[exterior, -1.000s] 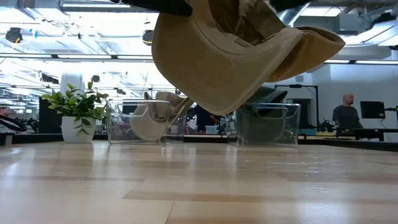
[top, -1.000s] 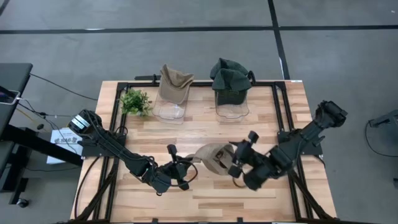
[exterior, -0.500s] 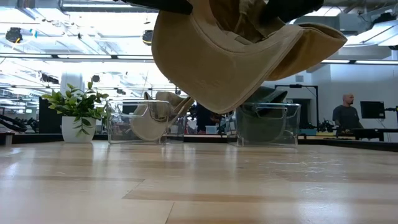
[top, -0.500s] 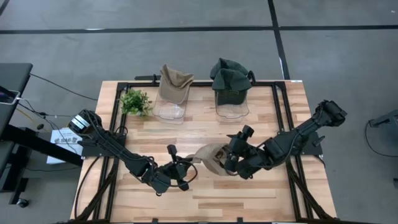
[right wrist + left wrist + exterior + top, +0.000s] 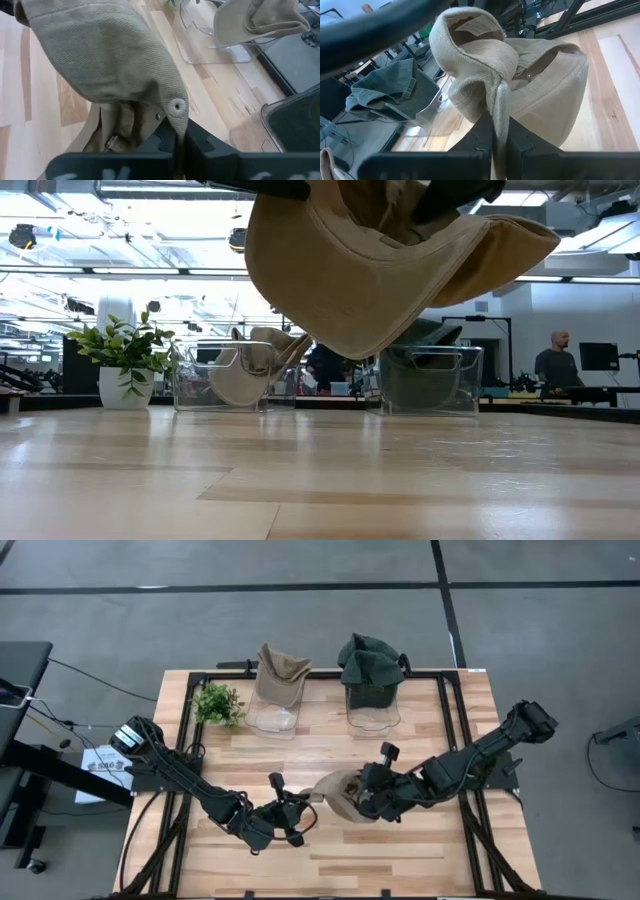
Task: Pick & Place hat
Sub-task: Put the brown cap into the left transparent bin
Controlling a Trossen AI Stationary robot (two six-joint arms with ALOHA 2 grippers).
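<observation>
The tan hat [image 5: 343,795] hung above the table [image 5: 420,840] near its front edge. The left gripper [image 5: 303,808] was clamped on one side of it. The right gripper [image 5: 362,802] was clamped on the other.

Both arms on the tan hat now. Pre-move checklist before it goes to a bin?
1. Left gripper shut on the tan hat: ok, fabric pinched between its fingers.
2. Right gripper shut on the same hat: ok, clamped at the crown.
3. Hat clear of the table: ok, it hangs above the wood in the low view.
4. Left bin with the other tan hat: already filled; room for another, cannot tell.
5. Right bin holds a green hat: wrong colour, not ok as target.
6. Plant beside the left bin: close to the path, cannot tell.
</observation>
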